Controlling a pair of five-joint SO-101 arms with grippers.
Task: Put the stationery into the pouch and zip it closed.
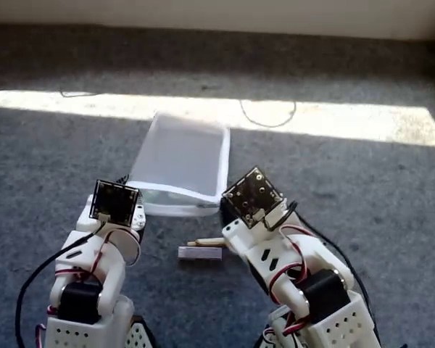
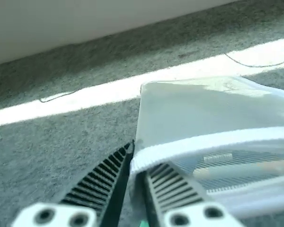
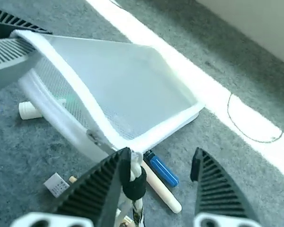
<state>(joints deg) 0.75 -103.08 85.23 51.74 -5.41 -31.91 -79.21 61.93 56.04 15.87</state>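
A translucent white pouch point(image 1: 181, 159) lies on the grey carpet with its open mouth toward the arms. My left gripper point(image 2: 139, 161) is shut on one corner of the pouch's upper rim point(image 2: 203, 142) and holds it raised. My right gripper point(image 3: 162, 152) is open just over the other corner of the mouth, with a black zipper cord point(image 3: 134, 183) against one finger. Beneath it lie a blue pen point(image 3: 163, 171) and a cream stick point(image 3: 162, 191). A small grey eraser point(image 1: 200, 252) and the stick point(image 1: 207, 241) lie between the two arms.
A white cylinder point(image 3: 28, 109) lies by the pouch's mouth on the left gripper's side. A sunlit band point(image 1: 333, 119) crosses the carpet beyond the pouch, with a thin wire point(image 1: 268, 116) on it. A wall point(image 1: 217, 13) runs along the far edge.
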